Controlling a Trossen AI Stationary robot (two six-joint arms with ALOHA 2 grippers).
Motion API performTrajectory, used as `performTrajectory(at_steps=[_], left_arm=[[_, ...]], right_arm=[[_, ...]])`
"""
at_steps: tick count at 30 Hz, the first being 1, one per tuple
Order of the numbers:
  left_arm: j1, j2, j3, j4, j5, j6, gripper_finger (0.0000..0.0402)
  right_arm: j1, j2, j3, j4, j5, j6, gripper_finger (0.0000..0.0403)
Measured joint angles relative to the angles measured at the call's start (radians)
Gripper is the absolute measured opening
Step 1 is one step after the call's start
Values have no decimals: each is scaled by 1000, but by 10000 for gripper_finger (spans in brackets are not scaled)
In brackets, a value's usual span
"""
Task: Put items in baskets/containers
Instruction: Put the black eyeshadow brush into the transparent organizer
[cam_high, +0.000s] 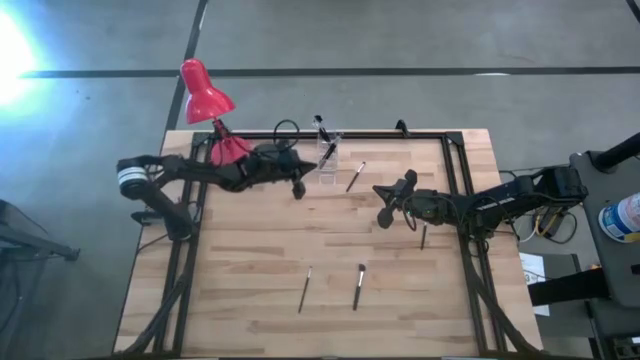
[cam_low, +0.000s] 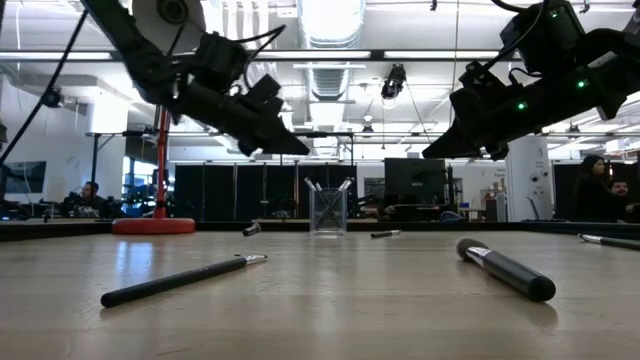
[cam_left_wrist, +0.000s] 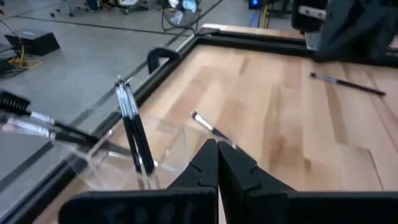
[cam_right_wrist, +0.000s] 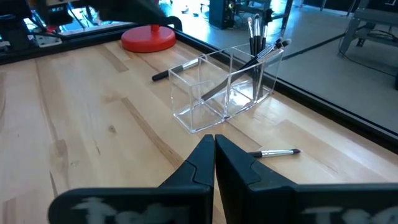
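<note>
**A:** Wooden slat worktop (cam_high: 250, 260) in a dark frame, workshop behind. Status on the brushes?

**B:** Partly done. The clear squarish plastic holder (cam_right_wrist: 224, 87) at the far edge already has a few thin dark-handled brushes with silver ferrules (cam_right_wrist: 256, 40) standing in one compartment. Another compartment has a brush leaning out of it in the right wrist view.

**A:** What's loose?

**B:** Several. One brush (cam_high: 355, 176) lies just beside the holder, between the two end effectors. One brush (cam_right_wrist: 180, 67) lies to the left of the holder, towards the round red lamp base (cam_right_wrist: 148, 38). Two more, a thin brush (cam_high: 304, 288) and a thicker-handled one (cam_high: 358, 285), are on the near part of the worktop, well apart from both arms. Another (cam_high: 423, 236) lies close under the right arm.

**A:** End effectors?

**B:** Left end effector (cam_left_wrist: 216, 163) is pinched fully together with nothing between its fingers, hovering just beside the holder on the lamp side. Right end effector (cam_right_wrist: 214, 157) is also pressed closed and empty, raised off the worktop, with the holder ahead of it and the nearest loose brush just in front.

**A:** So neither is carrying.

**B:** Correct. My read: a minority of the visible brushes are stowed, at least five remain. The one next to the holder looks the easiest next pick, but whichever end effector goes would need to spread its fingers first.
</note>
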Motion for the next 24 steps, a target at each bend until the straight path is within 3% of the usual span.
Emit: performTrajectory(at_steps=[11, 24], left_arm=[[-124, -129, -172, 2, -34, -19, 0], [-246, -152, -266, -55, -81, -134, 0]], right_arm=[[0, 0, 0, 4, 0, 0, 8], [0, 0, 0, 4, 0, 0, 8]])
